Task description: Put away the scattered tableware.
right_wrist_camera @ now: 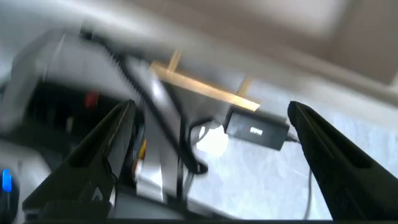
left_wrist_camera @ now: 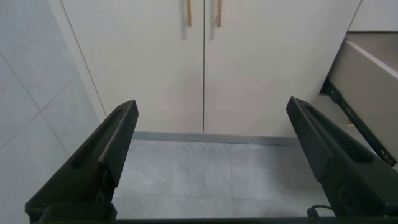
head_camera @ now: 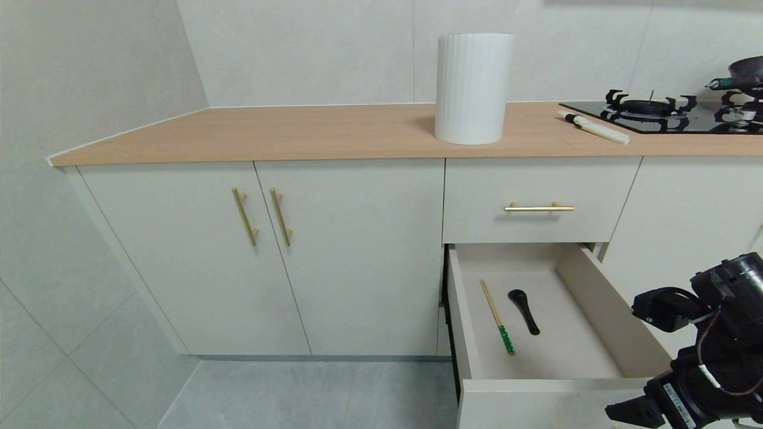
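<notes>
The lower drawer stands pulled out. On its floor lie a pair of wooden chopsticks with green tips and a black spoon, side by side. A cream-coloured knife-like utensil rests on the wooden countertop beside the stove. My right gripper hangs open and empty at the drawer's front right corner; the right wrist view shows its wide jaws near a blurred gold handle. My left gripper is open and empty, low over the floor, facing the cabinet doors.
A tall white ribbed container stands on the counter above the drawers. A black gas stove with a pan occupies the counter's right end. The upper drawer is closed. Grey tiled floor lies before the cabinets.
</notes>
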